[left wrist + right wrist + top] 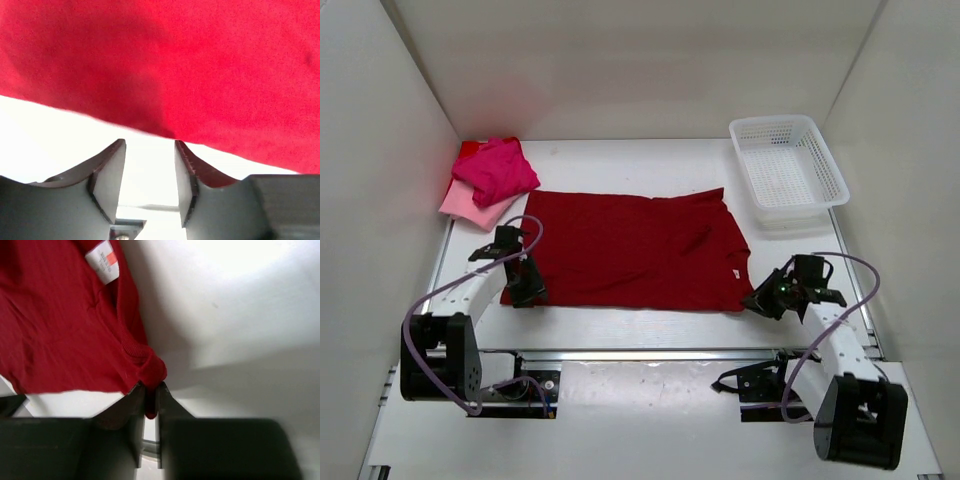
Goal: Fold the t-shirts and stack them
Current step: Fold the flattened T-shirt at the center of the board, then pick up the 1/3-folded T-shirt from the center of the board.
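Note:
The dark crimson t-shirt (635,248) lies spread flat across the middle of the table. My left gripper (525,290) is open at its near left hem; in the left wrist view the gripper (150,150) has only white table between its fingers and the cloth edge (170,75) lies just beyond the tips. My right gripper (760,300) is shut on the shirt's near right corner; the right wrist view shows the gripper (150,395) pinching the crimson cloth (60,325) by the collar. The hot pink t-shirt (496,168) lies crumpled on the pale pink one (465,208) at the far left.
A white plastic mesh basket (786,165) stands at the far right of the table. White walls close in the left, back and right sides. A white label (103,262) shows on the crimson shirt near the collar.

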`<state>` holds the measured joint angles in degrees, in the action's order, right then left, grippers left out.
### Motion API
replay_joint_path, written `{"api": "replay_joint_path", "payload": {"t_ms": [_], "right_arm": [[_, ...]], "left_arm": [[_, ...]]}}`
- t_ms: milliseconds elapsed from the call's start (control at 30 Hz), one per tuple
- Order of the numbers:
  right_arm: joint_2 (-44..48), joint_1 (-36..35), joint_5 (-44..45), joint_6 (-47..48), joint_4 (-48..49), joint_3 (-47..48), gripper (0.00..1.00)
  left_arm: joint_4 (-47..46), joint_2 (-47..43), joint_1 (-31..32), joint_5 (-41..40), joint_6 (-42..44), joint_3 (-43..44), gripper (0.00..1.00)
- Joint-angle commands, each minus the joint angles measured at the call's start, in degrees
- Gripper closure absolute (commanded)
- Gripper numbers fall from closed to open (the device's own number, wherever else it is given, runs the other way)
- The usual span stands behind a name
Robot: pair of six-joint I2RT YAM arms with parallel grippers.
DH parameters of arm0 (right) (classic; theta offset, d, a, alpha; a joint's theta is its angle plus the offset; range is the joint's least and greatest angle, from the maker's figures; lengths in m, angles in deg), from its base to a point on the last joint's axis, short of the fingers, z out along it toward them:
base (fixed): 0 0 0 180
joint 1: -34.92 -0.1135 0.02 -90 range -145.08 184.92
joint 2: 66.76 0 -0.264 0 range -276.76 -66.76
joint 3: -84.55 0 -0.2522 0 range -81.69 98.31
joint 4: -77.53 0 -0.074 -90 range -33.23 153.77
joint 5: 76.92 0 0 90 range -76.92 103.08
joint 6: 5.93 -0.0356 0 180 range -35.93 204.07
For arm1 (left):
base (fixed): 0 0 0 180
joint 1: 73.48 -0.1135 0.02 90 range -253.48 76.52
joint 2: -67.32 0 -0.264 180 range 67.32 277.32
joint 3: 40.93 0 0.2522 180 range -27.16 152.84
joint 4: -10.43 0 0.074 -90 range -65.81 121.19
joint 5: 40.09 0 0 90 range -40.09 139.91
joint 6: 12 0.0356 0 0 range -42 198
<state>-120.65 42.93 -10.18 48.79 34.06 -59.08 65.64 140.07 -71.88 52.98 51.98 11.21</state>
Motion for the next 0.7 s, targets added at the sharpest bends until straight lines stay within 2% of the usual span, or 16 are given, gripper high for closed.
{"api": "replay_joint_path", "payload": {"t_ms": [0, 33, 67, 100, 133, 233, 300, 333, 367, 400, 433, 467, 567, 667], "right_arm": [[5.7, 0.9, 0.9, -1.7, -9.6, 1.4, 0.82], [7.2, -0.2, 2.9, -1.5, -12.6, 2.2, 0.75], [8.2, -0.2, 2.4, -0.8, -14.5, 2.2, 0.59], [9.9, 1.4, 1.2, 0.2, -15.4, 3.1, 0.48], [10.5, 1.3, 1.7, 0.8, -15.8, 4.7, 0.43], [5.9, 0.2, 2.5, 2.6, -15.1, 12.9, 0.42], [2.0, -1.2, 3.1, 4.5, -12.0, 19.0, 0.43], [-1.2, -2.5, 3.5, 5.7, -11.1, 22.9, 0.47], [-5.0, -3.3, 4.1, 6.5, -9.1, 26.5, 0.58], [-6.5, -4.0, 3.9, 7.9, -6.7, 28.4, 0.66], [-10.1, -5.0, 3.0, 8.6, -3.5, 31.8, 0.84], [-14.0, -6.3, 3.4, 9.0, -2.2, 35.4, 1.0], [-24.3, -10.2, 4.4, 10.3, 3.7, 45.0, 0.99], [-37.2, -12.2, 5.8, 13.0, 2.2, 58.5, 0.99]], "left_arm": [[7.2, -2.2, 2.3, 1.0, -1.0, 1.3, 0.45], [7.8, -2.0, 2.8, 1.8, -1.1, 2.2, 0.39], [7.7, -1.8, 3.4, 2.5, -1.1, 3.7, 0.38], [7.0, -1.0, 3.3, 4.9, -1.1, 5.1, 0.34], [6.2, -0.1, 3.6, 6.9, -1.0, 7.7, 0.32], [5.7, 4.1, 5.9, 6.9, -0.4, 17.6, 0.35], [5.4, 7.5, 6.3, 5.5, -0.4, 24.3, 0.5], [5.1, 9.8, 5.5, 5.5, -1.0, 28.2, 0.61], [4.3, 12.2, 4.6, 6.5, -1.6, 31.7, 0.77], [2.9, 13.3, 4.7, 6.3, -2.1, 32.9, 0.84], [1.4, 14.9, 4.5, 5.6, -3.0, 35.3, 0.98], [0.0, 16.8, 4.1, 5.5, -4.8, 36.1, 1.0], [-8.5, 19.3, 4.5, 5.0, -9.3, 34.6, 1.0], [-12.9, 22.6, 4.2, 5.4, -13.4, 33.9, 1.0]]}}
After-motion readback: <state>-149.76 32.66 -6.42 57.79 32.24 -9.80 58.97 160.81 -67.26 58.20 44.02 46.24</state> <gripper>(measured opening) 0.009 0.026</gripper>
